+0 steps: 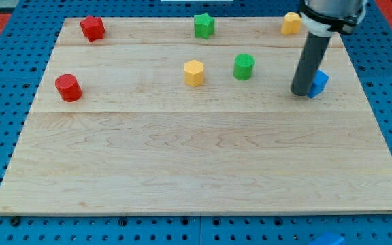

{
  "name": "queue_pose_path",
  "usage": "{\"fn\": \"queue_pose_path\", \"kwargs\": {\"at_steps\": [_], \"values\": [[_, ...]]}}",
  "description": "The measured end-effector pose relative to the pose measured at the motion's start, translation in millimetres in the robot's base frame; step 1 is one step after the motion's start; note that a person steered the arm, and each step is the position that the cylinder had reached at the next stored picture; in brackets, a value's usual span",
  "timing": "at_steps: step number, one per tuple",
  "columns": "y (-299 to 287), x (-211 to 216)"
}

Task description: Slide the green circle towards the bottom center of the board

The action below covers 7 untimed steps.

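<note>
The green circle [243,67] stands on the wooden board [196,163] a little right of the centre, in the upper half. My tip [300,92] rests on the board to the right of the green circle, apart from it. The tip is right against the left side of a blue block [318,83], which the rod partly hides.
A yellow hexagon [194,73] sits just left of the green circle. A green star-like block [204,25] and a yellow block [291,23] lie near the top edge. A red star-like block [92,28] is at the top left, a red circle [68,88] at the left.
</note>
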State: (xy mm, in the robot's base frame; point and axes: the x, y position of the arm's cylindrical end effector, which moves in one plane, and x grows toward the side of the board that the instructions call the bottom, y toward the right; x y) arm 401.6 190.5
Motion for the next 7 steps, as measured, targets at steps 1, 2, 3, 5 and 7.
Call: {"fn": "queue_pose_path", "kwargs": {"at_steps": [1, 2, 3, 5, 7], "values": [[17, 0], [9, 0], [-39, 0], [-68, -11], [-68, -71]]}}
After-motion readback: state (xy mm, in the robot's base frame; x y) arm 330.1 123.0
